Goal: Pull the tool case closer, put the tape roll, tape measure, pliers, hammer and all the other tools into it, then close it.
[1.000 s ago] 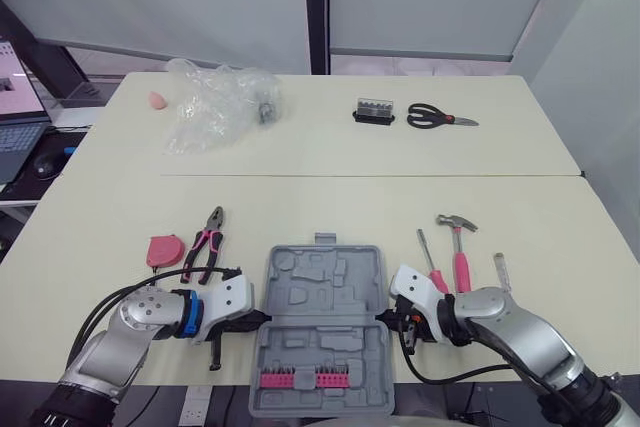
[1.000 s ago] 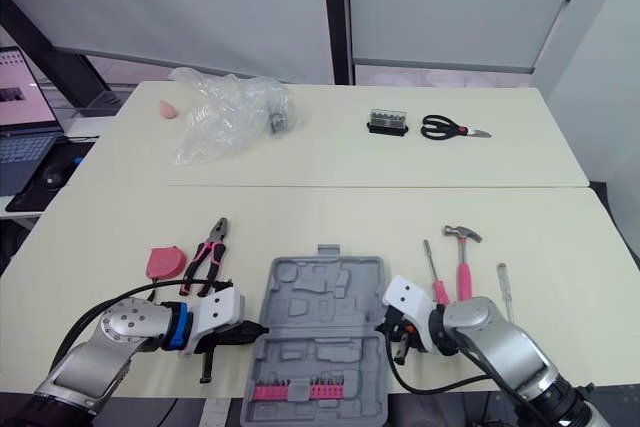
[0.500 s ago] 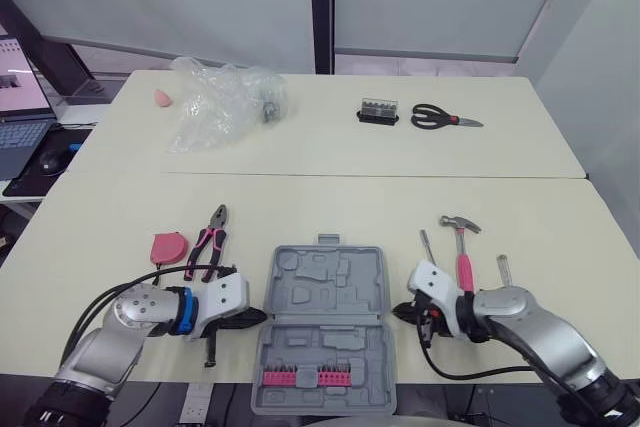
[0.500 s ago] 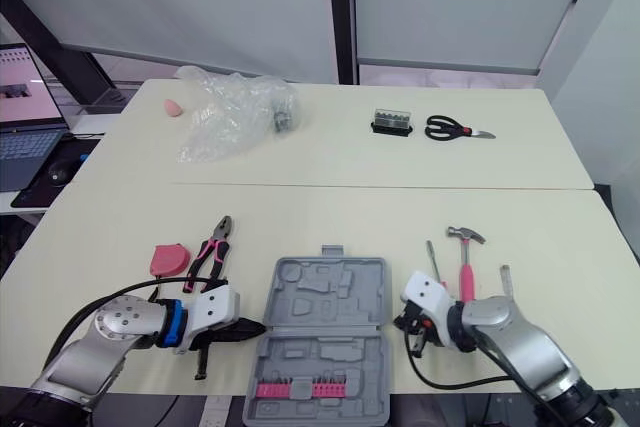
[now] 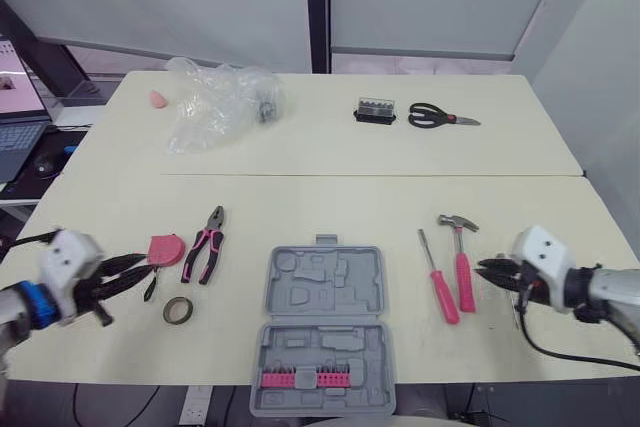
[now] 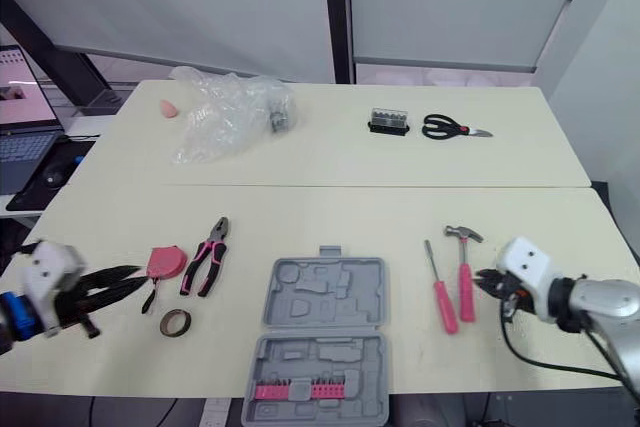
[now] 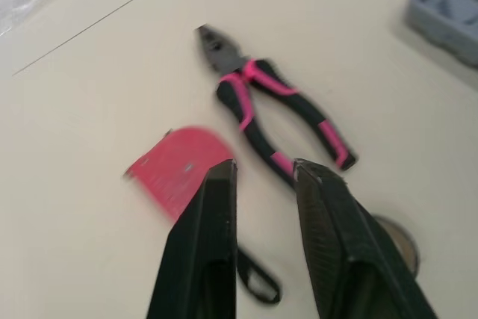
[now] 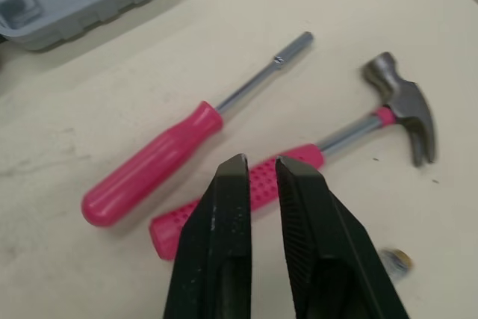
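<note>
The grey tool case [image 5: 322,322] lies open at the table's front edge, with pink bits in its near half. To its left lie the tape roll [image 5: 177,310], the pink tape measure [image 5: 164,249] and the pink-handled pliers [image 5: 205,244]. To its right lie a pink screwdriver [image 5: 436,277] and the hammer [image 5: 460,257]. My left gripper [image 5: 138,268] is open and empty, its tips just left of the tape measure [image 7: 179,173]. My right gripper [image 5: 482,268] sits just right of the hammer's handle [image 8: 246,184], its fingers nearly together and holding nothing.
At the back of the table lie black scissors [image 5: 440,116], a small bit box [image 5: 373,110], a crumpled plastic bag [image 5: 215,102] and a small pink object [image 5: 158,99]. A small screwdriver [image 5: 502,264] lies beside my right gripper. A laptop [image 6: 20,107] stands off the table's left side.
Both grippers have left the case's sides and swung outward: the left to the tape measure, the right past the hammer. The tape roll, hidden before by my left arm, now shows.
</note>
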Controlling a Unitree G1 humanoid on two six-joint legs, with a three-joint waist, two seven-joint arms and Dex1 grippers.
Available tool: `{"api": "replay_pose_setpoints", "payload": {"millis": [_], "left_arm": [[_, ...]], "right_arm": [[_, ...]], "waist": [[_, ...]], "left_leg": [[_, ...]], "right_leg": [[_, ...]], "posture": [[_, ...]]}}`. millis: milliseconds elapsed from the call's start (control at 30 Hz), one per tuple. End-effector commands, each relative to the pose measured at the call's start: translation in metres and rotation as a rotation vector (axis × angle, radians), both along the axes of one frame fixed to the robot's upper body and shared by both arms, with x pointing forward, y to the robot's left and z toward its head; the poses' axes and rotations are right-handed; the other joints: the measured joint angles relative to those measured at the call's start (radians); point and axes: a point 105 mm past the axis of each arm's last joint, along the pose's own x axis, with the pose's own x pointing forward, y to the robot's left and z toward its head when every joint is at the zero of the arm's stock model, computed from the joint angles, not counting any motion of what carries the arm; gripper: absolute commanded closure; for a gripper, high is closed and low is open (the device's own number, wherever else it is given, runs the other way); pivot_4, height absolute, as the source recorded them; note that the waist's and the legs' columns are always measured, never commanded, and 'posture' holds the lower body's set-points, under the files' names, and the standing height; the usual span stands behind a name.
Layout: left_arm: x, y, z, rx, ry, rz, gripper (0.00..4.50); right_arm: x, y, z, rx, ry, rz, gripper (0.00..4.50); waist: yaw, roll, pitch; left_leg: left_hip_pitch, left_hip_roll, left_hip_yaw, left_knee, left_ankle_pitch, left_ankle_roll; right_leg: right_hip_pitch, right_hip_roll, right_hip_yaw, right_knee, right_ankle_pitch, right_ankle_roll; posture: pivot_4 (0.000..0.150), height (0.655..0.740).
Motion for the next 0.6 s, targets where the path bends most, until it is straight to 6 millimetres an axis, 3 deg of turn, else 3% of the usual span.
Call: {"api": "replay_pose_setpoints", "payload": {"millis": [33, 133, 267, 400, 600], "left_arm": [[-0.024, 0.036, 0.001, -0.01, 0.021, 0.144, 2.09], [-0.043, 0.052, -0.008, -0.021, 0.066, 0.22, 1.18], [-0.05, 0.054, -0.011, -0.039, 0.075, 0.247, 0.0], [-0.051, 0.048, -0.012, -0.05, 0.068, 0.24, 0.0], [-0.051, 0.041, -0.012, -0.044, 0.066, 0.236, 0.0]], "right_arm": [[-0.009, -0.022, 0.015, -0.069, -0.001, 0.061, 2.77], [-0.014, -0.045, 0.017, -0.134, 0.023, 0.065, 2.15], [-0.021, -0.061, 0.014, -0.189, 0.074, 0.089, 1.2], [-0.021, -0.07, 0.01, -0.221, 0.083, 0.098, 0.02], [-0.016, -0.067, 0.009, -0.209, 0.068, 0.119, 0.02]], "waist": [[0.0, 0.0, 0.0], [0.0, 0.0, 0.0], [0.003, -0.001, 0.0], [0.003, -0.001, 0.0], [-0.001, -0.001, 0.0]], "left_leg": [[0.0, 0.0, 0.0, 0.0, 0.0, 0.0], [0.0, 0.0, 0.0, 0.0, 0.0, 0.0], [0.001, 0.0, 0.0, 0.0, 0.0, 0.0], [0.001, 0.0, 0.001, 0.0, 0.0, 0.0], [0.001, 0.001, 0.001, 0.0, 0.0, 0.0]], "right_leg": [[0.0, 0.0, 0.0, 0.0, 0.0, 0.0], [0.0, 0.0, 0.0, -0.001, 0.0, 0.0], [0.001, 0.0, 0.0, -0.001, 0.0, -0.001], [0.001, -0.001, 0.0, -0.001, 0.0, -0.001], [0.001, 0.0, 0.0, -0.001, 0.0, -0.001]], "posture": [[0.15, 0.74], [0.15, 0.74], [0.15, 0.74], [0.15, 0.74], [0.15, 0.74]]}}
